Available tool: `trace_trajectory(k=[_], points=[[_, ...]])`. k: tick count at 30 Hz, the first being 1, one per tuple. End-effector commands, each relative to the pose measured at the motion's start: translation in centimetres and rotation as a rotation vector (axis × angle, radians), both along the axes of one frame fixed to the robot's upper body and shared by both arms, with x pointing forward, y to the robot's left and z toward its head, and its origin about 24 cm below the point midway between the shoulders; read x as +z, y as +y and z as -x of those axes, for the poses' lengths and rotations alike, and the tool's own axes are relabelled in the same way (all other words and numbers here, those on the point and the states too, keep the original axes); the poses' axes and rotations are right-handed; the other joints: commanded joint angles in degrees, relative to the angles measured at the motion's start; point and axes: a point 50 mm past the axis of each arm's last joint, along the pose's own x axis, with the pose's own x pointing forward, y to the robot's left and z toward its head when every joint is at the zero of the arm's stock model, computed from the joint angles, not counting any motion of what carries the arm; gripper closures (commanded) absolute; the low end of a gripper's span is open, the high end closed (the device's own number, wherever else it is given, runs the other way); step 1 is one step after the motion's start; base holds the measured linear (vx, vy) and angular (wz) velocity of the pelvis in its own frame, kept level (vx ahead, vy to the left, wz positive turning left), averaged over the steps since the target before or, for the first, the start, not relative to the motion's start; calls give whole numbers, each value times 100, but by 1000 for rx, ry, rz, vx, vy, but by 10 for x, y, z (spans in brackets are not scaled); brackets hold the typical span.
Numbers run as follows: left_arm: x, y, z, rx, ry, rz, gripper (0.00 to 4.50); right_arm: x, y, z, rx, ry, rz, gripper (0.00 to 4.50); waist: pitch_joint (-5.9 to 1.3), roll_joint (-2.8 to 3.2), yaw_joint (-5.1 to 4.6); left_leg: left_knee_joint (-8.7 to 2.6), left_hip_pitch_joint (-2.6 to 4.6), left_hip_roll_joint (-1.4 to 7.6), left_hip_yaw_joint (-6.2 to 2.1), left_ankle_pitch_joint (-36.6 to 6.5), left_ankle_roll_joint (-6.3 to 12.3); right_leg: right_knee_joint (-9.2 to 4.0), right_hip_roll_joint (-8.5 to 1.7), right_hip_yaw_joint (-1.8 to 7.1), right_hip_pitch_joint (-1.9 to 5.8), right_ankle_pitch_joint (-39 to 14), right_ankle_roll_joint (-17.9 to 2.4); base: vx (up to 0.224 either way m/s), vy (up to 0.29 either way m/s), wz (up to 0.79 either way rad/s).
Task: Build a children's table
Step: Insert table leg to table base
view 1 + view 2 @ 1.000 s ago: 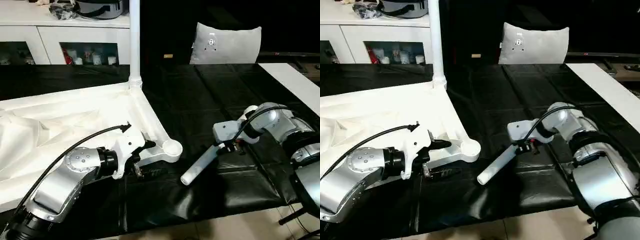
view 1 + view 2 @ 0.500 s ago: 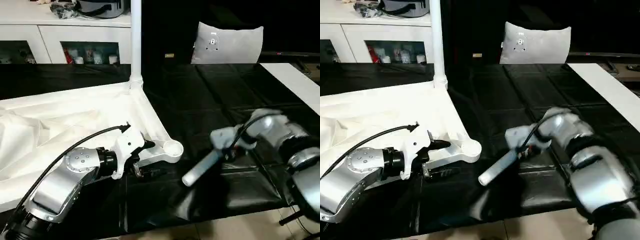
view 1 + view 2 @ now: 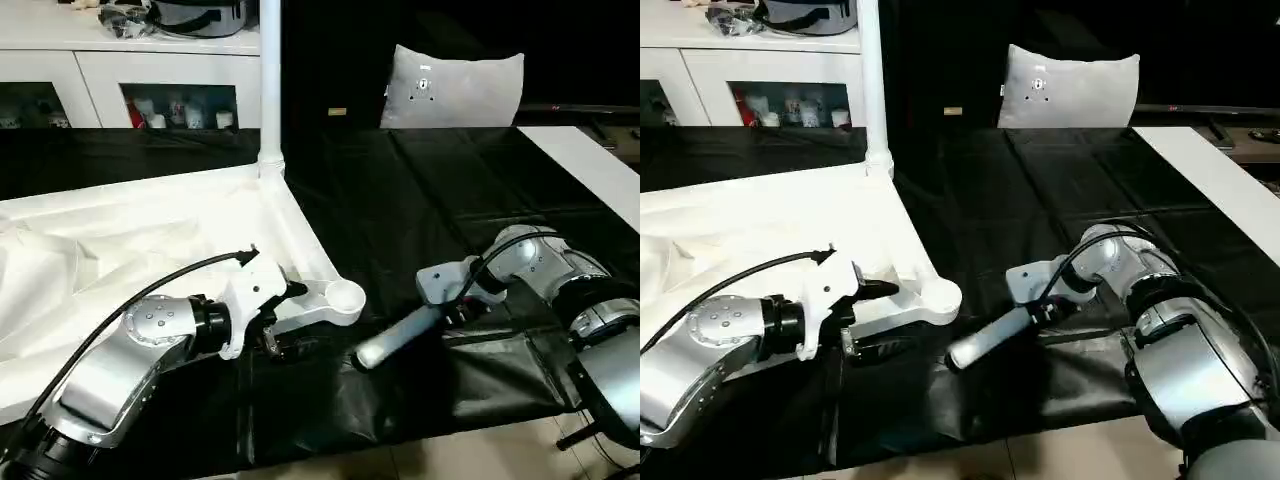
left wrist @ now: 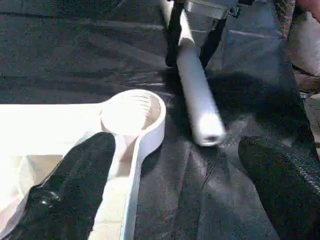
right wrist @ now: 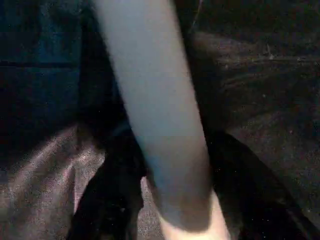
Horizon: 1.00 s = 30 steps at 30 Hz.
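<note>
Loose leg brought lower and nearer the open corner socket

Head views: since a second ago the right gripper [image 3: 452, 312] has sunk toward the black mat [image 3: 420, 200], bringing the loose leg [image 3: 398, 337] lower and flatter, its free end near the empty corner socket [image 3: 345, 296] of the upturned tabletop [image 3: 150, 225], which already has one leg [image 3: 268, 80] standing in its far corner; a judgement: seating is next. Left wrist view: the left gripper [image 4: 175, 185] has its fingers [image 4: 75, 185] wide apart, one over the tabletop's rim beside the socket, holding nothing. Right wrist view: the leg runs between the right fingers; whether they clamp it I cannot tell
</note>
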Motion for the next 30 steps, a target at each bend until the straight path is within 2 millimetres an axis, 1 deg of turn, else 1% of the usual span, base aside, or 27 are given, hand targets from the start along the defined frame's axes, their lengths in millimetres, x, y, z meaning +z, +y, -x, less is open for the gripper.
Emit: trace_trajectory(k=[1, 2, 3, 4, 8, 9, 10, 11, 13, 14, 15, 16, 18, 19, 21, 24, 25, 26, 27, 29, 30], points=[[4, 1, 0, -1, -13, 2, 0, -6, -3, 4, -14, 43, 5, 282, -284, 94, 3, -493, -57, 139, -15, -2091, 230, -492, -319, 321, 304, -2864, -803, 0, 0, 0], [5, 2, 0, -2, -14, 1, 0, -3, -3, 3, -8, 41, -9, 282, -284, 150, 16, -497, -55, 140, -23, -2111, 220, -482, -323, 325, 306, -2827, -829, 0, 0, 0], [5, 2, -1, -2, -15, 1, 0, -1, -3, 3, -5, 39, -16, 287, -284, 150, 16, -497, -55, 140, -23, -2111, 220, -482, -323, 325, 306, -2827, -829, 0, 0, 0], [5, 3, -1, 1, -16, 1, 0, 2, -3, 3, 0, 41, -35, 291, -293, 126, 8, -495, -56, 144, -18, -2110, 233, -477, -316, 329, 311, -2729, -869, 0, 0, 0], [6, 4, -2, 8, -17, 4, 0, 9, -6, 2, 5, 39, -81, 297, -299, 125, 18, -488, -89, 141, -9, -1906, 292, -440, -320, 345, 336, -2520, -998, 0, 0, 0], [6, 4, -2, 8, -16, 7, 0, 14, -8, 2, 3, 36, -102, 298, -298, 156, 26, -485, -82, 139, -8, -1893, 300, -435, -321, 346, 335, -2500, -1018, 0, 0, 0], [7, 4, -2, 7, -15, 9, 0, 17, -10, 1, 1, 34, -114, 300, -315, 137, 33, -471, -92, 138, 3, -1752, 340, -420, -320, 353, 349, -2358, -1079, 0, 0, 0], [7, 3, -2, 6, -14, 16, 0, 22, -14, 1, -2, 28, -127, 300, -313, 162, 40, -471, -99, 137, 4, -1690, 359, -408, -318, 359, 353, -2273, -1123, 0, 0, 0], [7, 3, -2, 5, -13, 21, 0, 25, -18, 1, -4, 27, -136, 300, -314, 164, 57, -462, -104, 141, 19, -1574, 412, -393, -308, 364, 351, -2109, -1215, 0, 0, 0], [8, 2, -2, 5, -12, 30, 0, 32, -25, 2, -8, 23, -147, 300, -308, 176, 65, -461, -107, 138, 25, -1552, 426, -392, -300, 361, 354, -2075, -1246, 0, 0, 0], [8, 2, -2, 6, -12, 32, 0, 34, -28, 2, -8, 22, -151, 301, -313, 168, 71, -457, -100, 144, 28, -1550, 435, -393, -300, 361, 354, -2062, -1255, 0, 0, 0], [8, 2, -2, 6, -12, 32, 0, 34, -28, 2, -8, 22, -151, 301, -306, 167, 73, -459, -106, 138, 29, -1551, 443, -397, -296, 357, 356, -2079, -1254, 0, 0, 0], [8, 2, -3, 6, -11, 32, 0, 38, -31, 2, -2, 4, -158, 302, -299, 161, 71, -456, -96, 135, 33, -1611, 448, -412, -296, 351, 349, -2182, -1222, 0, 0, 0], [7, 3, -3, 10, -10, 32, 0, 49, -38, 4, 3, -14, -206, 302, -291, 149, 67, -451, -88, 129, 34, -1714, 443, -438, -299, 341, 342, -2399, -1140, 0, 0, 0], [7, 3, -4, 12, -9, 33, 0, 55, -42, 5, 6, -17, -243, 302, -291, 147, 72, -448, -92, 132, 25, -1721, 477, -444, -303, 337, 346, -2505, -1053, 0, 0, 0], [6, 2, -4, 14, -6, 35, 0, 67, -44, 4, -11, -25, -329, 302, -286, 133, 62, -445, -95, 124, 26, -1713, 521, -465, -290, 327, 343, -2600, -1005, 0, 0, 0], [6, 2, -4, 14, -5, 36, 0, 70, -45, 3, -20, -27, -353, 302, -287, 128, 54, -443, -112, 122, 22, -1680, 545, -472, -290, 321, 349, -2645, -975, 0, 0, 0], [6, 2, -4, 14, -5, 37, 0, 73, -45, 2, -30, -34, -375, 302, -286, 131, 52, -440, -104, 122, 20, -1678, 539, -478, -291, 316, 342, -2676, -965, 0, 0, 0], [6, 1, -4, 13, -4, 38, 0, 76, -45, 1, -38, -48, -394, 302, -284, 158, 53, -438, -92, 121, 18, -1697, 526, -489, -292, 311, 329, -2724, -966, 0, 0, 0], [7, 0, -4, 12, -6, 42, 0, 88, -44, -6, -88, -119, -458, 302, -287, 144, 49, -439, -95, 115, 17, -1679, 502, -492, -284, 306, 333, -2728, -955, 0, 0, 0], [7, 0, -4, 12, -7, 43, 0, 92, -43, -9, -105, -146, -480, 302, -289, 155, 55, -437, -97, 112, 14, -1648, 487, -482, -287, 304, 335, -2729, -950, 0, 0, 0]])
